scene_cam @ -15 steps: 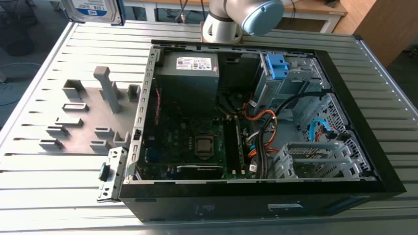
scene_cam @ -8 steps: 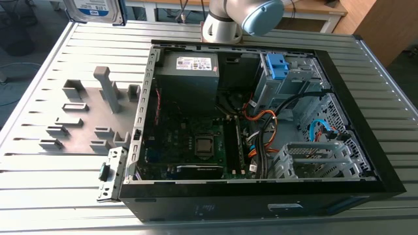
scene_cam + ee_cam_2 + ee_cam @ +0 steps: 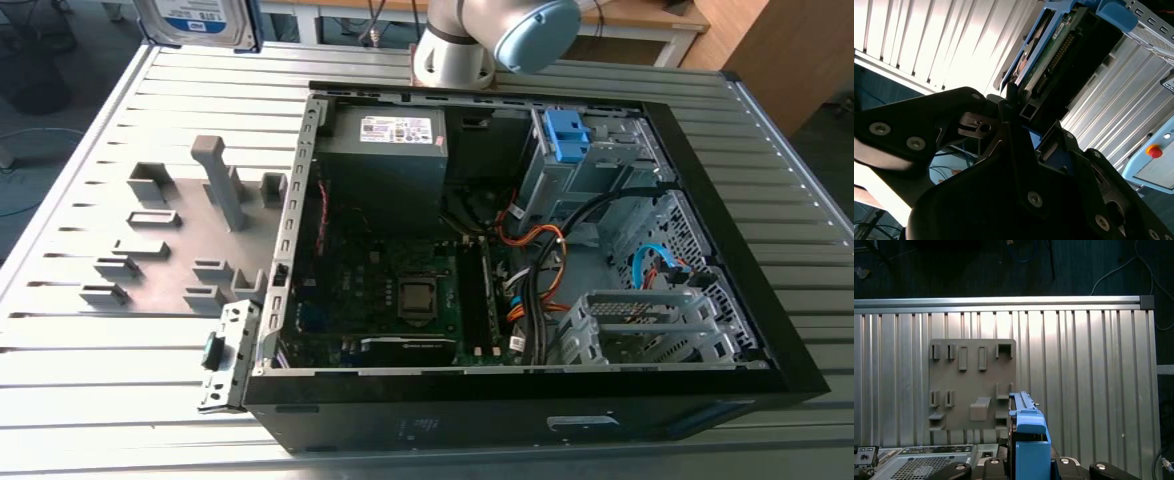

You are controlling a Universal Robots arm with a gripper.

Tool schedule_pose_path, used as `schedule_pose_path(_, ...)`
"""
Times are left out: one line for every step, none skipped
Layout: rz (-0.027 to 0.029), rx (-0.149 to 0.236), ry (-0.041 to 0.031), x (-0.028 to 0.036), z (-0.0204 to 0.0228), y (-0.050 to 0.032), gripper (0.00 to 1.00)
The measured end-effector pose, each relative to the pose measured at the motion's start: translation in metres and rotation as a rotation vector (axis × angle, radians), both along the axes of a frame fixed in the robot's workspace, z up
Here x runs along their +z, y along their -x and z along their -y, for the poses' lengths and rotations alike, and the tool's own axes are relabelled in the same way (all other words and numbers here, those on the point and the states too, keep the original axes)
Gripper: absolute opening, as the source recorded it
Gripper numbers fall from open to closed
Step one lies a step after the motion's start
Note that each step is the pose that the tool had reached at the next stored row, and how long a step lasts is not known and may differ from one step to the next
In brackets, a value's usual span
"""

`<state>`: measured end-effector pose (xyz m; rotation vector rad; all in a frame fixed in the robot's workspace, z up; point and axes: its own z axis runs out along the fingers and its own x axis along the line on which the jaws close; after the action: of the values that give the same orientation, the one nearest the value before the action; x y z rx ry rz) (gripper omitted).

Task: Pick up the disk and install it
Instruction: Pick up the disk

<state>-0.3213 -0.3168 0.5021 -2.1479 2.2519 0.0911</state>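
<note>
The disk (image 3: 200, 22), a silver drive with a white-and-blue label, hangs in the air above the table's far corner on the exterior view's left. In the second wrist view the disk (image 3: 1054, 50) shows its green circuit board and blue side rails, and my gripper (image 3: 1016, 107) is shut on its near end. In the first wrist view the blue rail of the disk (image 3: 1029, 432) stands upright in my gripper (image 3: 1029, 462), over the ribbed metal table (image 3: 1094, 370).
An open black computer case (image 3: 801, 360) lies on the table with its motherboard, cables, a grey power-supply box (image 3: 387, 150), a blue bracket (image 3: 566, 135) and a metal drive cage (image 3: 641, 325). A grey fixture plate (image 3: 174, 230) with upright holders lies beside it.
</note>
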Motion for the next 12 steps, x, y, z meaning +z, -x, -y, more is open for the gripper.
schedule_pose_path(0.0, 0.0, 0.0001, 0.0, 0.0, -0.0005, 0.36)
schedule_pose_path(-0.0001, 0.0, 0.0001, 0.0, 0.0, -0.0009, 0.36)
schedule_pose_path(-0.0001, 0.0, 0.0001, 0.0, 0.0, -0.0014, 0.36)
schedule_pose_path(0.0, 0.0, 0.0, 0.0, 0.0, -0.0019, 0.36)
schedule_pose_path(0.0, 0.0, 0.0001, 0.0, 0.0, -0.0025, 0.36)
schedule_pose_path(0.0, 0.0, 0.0001, 0.0, 0.0, -0.0031, 0.36)
schedule_pose_path(0.0, 0.0, 0.0001, 0.0, 0.0, -0.0037, 0.36)
schedule_pose_path(0.0, 0.0, 0.0001, 0.0, 0.0, -0.0043, 0.36)
schedule_pose_path(-0.0001, 0.0, 0.0002, 0.0, 0.0, -0.005, 0.36)
schedule_pose_path(0.0, 0.0, 0.0001, 0.0, 0.0, -0.0056, 0.36)
schedule_pose_path(-0.0001, 0.0, 0.0001, 0.0, 0.0, -0.0062, 0.36)
schedule_pose_path(-0.0001, 0.0, 0.0001, 0.0, 0.0, -0.0069, 0.36)
